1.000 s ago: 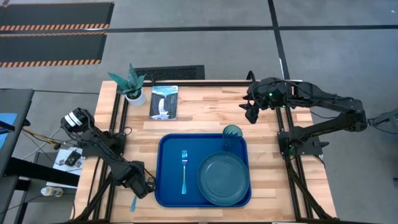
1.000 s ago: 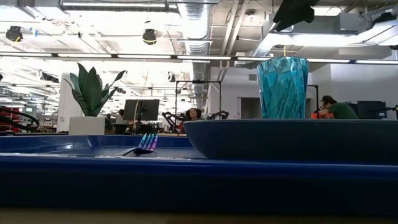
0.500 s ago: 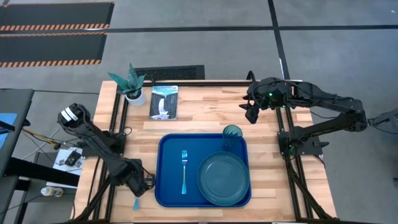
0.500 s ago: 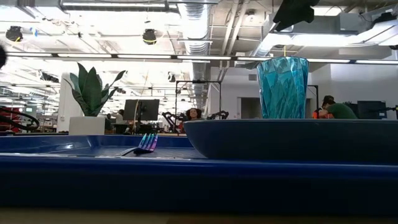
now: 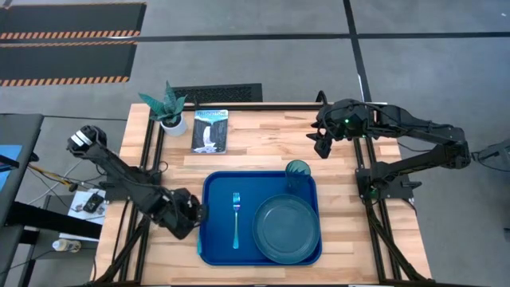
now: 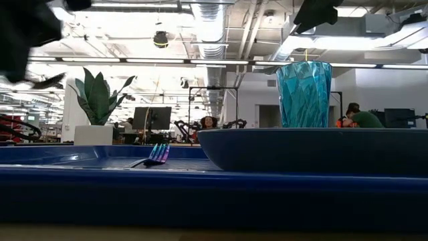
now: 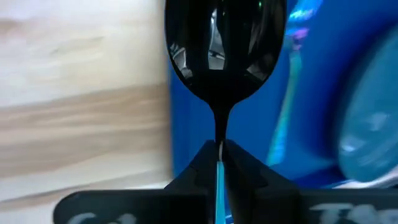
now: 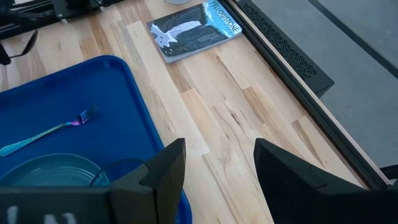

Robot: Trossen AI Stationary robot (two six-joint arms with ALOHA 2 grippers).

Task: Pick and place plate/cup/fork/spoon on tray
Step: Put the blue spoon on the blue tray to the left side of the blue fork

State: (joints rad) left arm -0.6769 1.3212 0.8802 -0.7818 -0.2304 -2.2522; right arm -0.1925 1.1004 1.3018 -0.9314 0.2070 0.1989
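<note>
The blue tray lies at the table's near middle. On it lie the dark-teal plate, the fork and, upright at its far right corner, the teal cup. The low view shows the cup, the plate and the fork. My left gripper is over the tray's left rim, shut on the spoon. My right gripper is open and empty, raised over the table beyond the cup. My left gripper pinches the spoon's light-blue handle between its two fingers, close behind the bowl's neck. The spoon lies along the fingers, and its dark bowl sticks out past the fingertips. It is lifted clear, over the tray's left rim.
A white pot with a teal plant and a picture booklet stand at the table's far left. Bare wood lies between them and the tray and to the tray's right. People sit in the room behind, seen in the low view.
My left gripper has risen from the table's near left corner and gone toward the far and right, to the tray's left rim. The spoon, whose handle lay on the wood beside the tray, is now lifted clear in it. My right arm has kept still.
</note>
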